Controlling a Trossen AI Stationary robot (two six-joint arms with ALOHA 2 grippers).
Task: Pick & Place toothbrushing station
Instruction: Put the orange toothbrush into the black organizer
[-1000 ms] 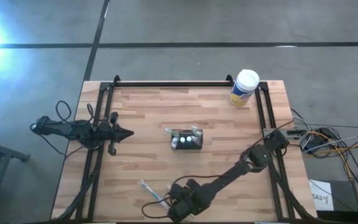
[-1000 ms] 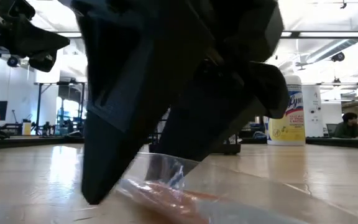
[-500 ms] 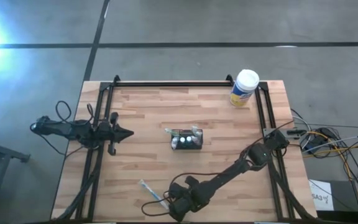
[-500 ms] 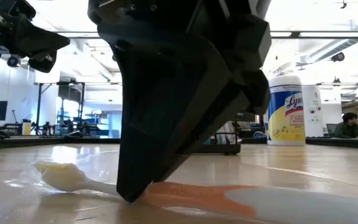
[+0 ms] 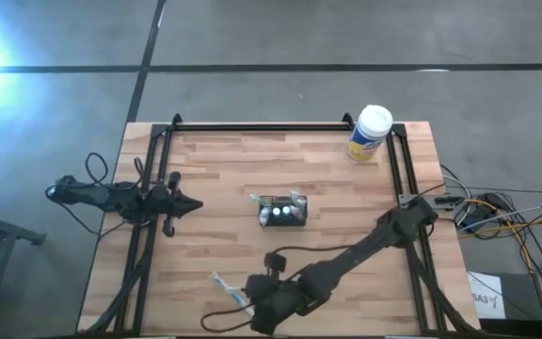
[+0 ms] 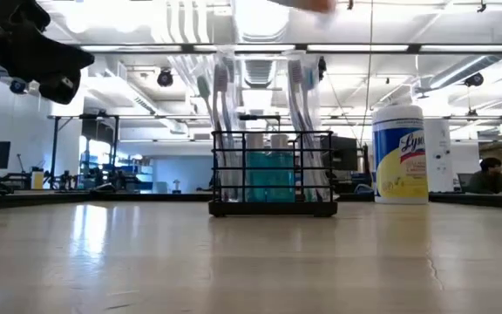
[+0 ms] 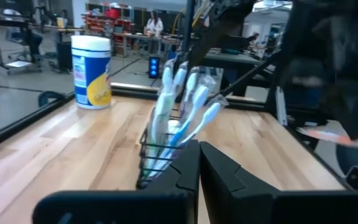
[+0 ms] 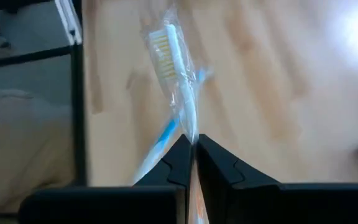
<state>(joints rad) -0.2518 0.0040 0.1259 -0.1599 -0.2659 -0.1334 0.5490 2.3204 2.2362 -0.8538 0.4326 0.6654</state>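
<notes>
A toothbrush in a clear wrapper, with a white head and a white, blue and orange handle, sticks out ahead of my right gripper, which is shut on it near the table's near edge, left of the middle. The toothbrushing station, a black mesh caddy holding several upright brushes, stands on its base mid-table. My left gripper hovers shut at the table's left, pointing toward the caddy. My right gripper pinches the wrapped toothbrush's handle between its two fingers, through the wrapper. The brush lies along the fingers, head end out past their tips. The fingers come slanting down from the table's right. The brush is lifted clear of the table.
A tall white-capped canister with a yellow label stands at the far right corner. Black frame rails run along the table's far, left and right sides. Bare wood lies between the caddy and the near edge. People show in the room beyond.
My right gripper has shut on the wrapped toothbrush near the table's near edge, then risen with it out of the low view, shifting slightly toward the table's left. The toothbrush, lying on the table before, is now lifted clear.
</notes>
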